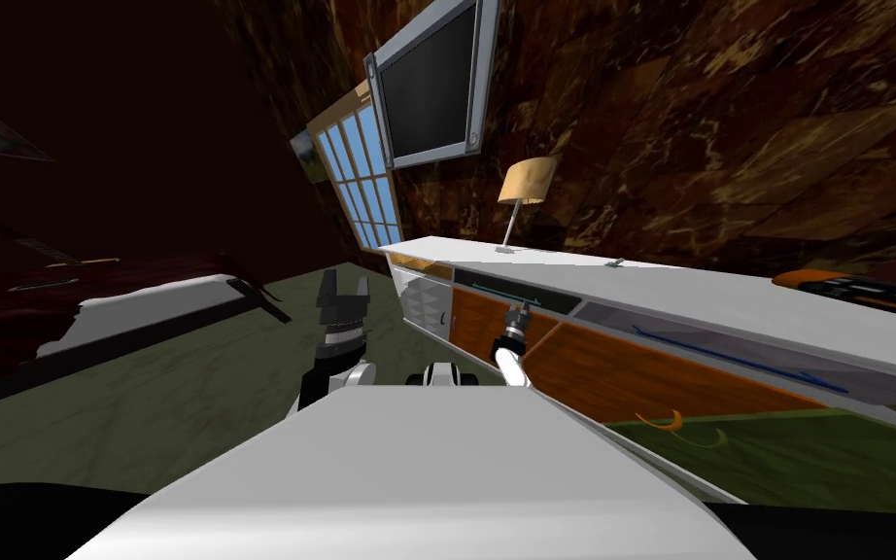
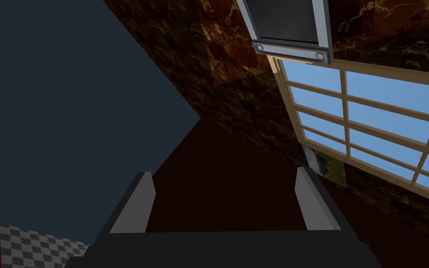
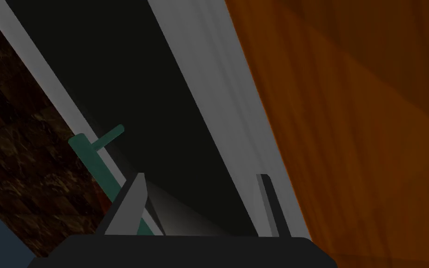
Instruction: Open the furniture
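Right gripper (image 3: 200, 179), fingers (image 3: 130, 204) apart, at dark drawer (image 3: 139, 93), teal handle (image 3: 92, 158), white cabinet (image 1: 553, 262).

You find no text, label, brand, number or sign that can be read here. The wall screen (image 1: 429, 83) shows a blank dark face, and the long cabinet (image 1: 621, 374) shows plain fronts.

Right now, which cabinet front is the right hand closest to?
The dark drawer front with the teal handle; the right gripper faces it, not the orange panels below.
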Robot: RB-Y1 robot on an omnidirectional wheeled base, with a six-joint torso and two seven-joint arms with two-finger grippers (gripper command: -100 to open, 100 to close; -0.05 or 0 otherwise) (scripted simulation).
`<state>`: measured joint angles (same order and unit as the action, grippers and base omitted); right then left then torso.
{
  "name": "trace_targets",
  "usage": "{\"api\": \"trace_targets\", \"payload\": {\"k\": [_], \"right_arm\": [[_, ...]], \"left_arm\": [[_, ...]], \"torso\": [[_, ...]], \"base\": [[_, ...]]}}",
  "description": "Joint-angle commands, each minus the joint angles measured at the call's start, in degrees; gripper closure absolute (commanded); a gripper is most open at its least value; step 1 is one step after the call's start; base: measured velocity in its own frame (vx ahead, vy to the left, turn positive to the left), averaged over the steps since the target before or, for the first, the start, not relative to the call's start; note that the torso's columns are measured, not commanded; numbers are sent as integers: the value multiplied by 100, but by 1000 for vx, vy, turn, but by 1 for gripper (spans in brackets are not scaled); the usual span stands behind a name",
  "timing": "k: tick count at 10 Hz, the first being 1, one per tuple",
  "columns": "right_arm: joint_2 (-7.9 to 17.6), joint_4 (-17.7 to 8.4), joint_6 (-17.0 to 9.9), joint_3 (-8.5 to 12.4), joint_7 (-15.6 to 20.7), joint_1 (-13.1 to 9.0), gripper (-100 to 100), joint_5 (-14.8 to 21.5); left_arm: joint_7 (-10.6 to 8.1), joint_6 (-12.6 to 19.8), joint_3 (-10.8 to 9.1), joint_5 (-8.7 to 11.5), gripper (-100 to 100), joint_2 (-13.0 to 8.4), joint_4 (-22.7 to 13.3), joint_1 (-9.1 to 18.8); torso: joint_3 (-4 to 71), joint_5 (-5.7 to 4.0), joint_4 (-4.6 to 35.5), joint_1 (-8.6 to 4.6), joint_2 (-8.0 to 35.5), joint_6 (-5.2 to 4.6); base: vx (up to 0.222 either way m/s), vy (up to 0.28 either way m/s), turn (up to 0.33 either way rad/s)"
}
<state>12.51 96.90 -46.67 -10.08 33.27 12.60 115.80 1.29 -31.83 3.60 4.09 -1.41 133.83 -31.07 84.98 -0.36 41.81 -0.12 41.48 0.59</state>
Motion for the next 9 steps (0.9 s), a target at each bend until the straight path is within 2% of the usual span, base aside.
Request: {"api": "trace_targets", "payload": {"k": [1,6,8,9], "right_arm": [[-44,-164,-227,-113,112,-32,-100,362],[-37,-406,-845,-199,394,-133,-100,1149],[-24,-446,-975,-219,454,-154,-100,1327],[-33,-468,-951,-180,425,-105,-100,1243]], "left_arm": [[0,0,0,0,0,0,0,0],[0,0,0,0,0,0,0,0],[0,0,0,0,0,0,0,-1],[0,0,-1,0,0,-1,0,0]], "torso": [[-1,12,3,35,7,6],[-12,75,52,107,45,5],[-34,64,62,59,79,-20],[-34,69,66,69,81,-9]], "base": [[-9,74,34],[-1,93,80],[0,53,24],[-6,2,-12]]}}
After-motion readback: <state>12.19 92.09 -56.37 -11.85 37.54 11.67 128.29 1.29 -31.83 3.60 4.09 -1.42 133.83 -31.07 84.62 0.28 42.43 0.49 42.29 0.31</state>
